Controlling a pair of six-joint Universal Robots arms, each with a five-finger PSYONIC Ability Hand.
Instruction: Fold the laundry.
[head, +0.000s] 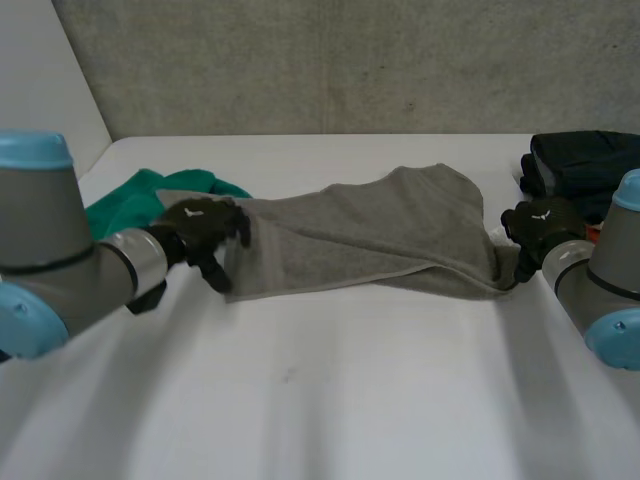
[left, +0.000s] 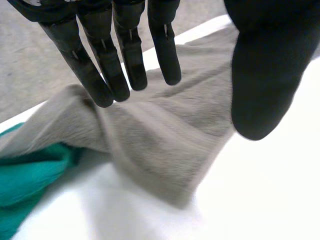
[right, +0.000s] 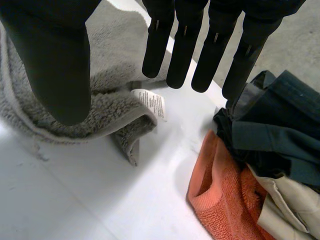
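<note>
A grey towel (head: 380, 235) lies spread across the middle of the white table, folded over on itself along its near edge. My left hand (head: 200, 232) hovers at the towel's left end with fingers straight and apart from the thumb, holding nothing; in the left wrist view the towel (left: 160, 135) lies under the fingers (left: 125, 60). My right hand (head: 540, 225) is at the towel's right end, also open. Under its fingers (right: 185, 45) the right wrist view has the towel's turned-up corner (right: 115, 120) with a white label (right: 152, 102).
A green cloth (head: 130, 200) lies bunched behind my left hand, partly under the towel's end (left: 25, 180). A dark garment (head: 585, 165) sits at the back right, with an orange cloth (right: 220, 195) and a beige piece beside it. A concrete wall bounds the far edge.
</note>
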